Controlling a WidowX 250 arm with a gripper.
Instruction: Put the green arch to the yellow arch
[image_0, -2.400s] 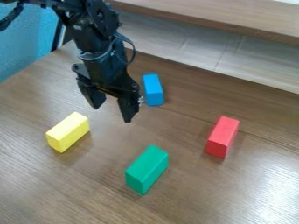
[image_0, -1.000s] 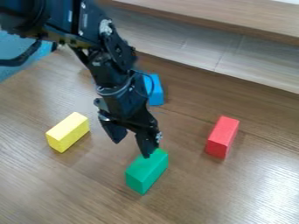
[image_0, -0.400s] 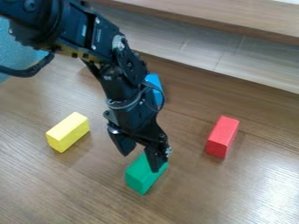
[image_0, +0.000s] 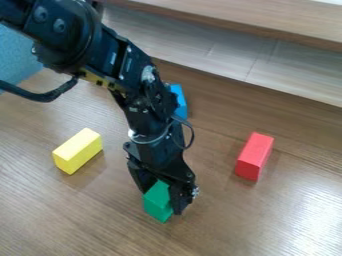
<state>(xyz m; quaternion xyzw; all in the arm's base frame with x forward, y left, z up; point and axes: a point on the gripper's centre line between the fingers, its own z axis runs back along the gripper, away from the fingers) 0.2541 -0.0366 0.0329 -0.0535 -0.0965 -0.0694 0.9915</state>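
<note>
On the wooden table (image_0: 80, 220), lower centre: green block (image_0: 157, 204), right of and nearer the camera than the yellow block (image_0: 79, 150), well apart from it. Gripper (image_0: 160, 201) straddles it, fingers apart, one by each long side. Probably light, stiff, slightly slippery, not fragile; best pinched mid-length across those sides. Plain green, oblong, sharp-edged, lying flat, set diagonally; no arch cut-out visible.

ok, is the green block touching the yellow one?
No, a stretch of table separates the yellow block from the green block, which sits between the fingers of the hand.
</note>
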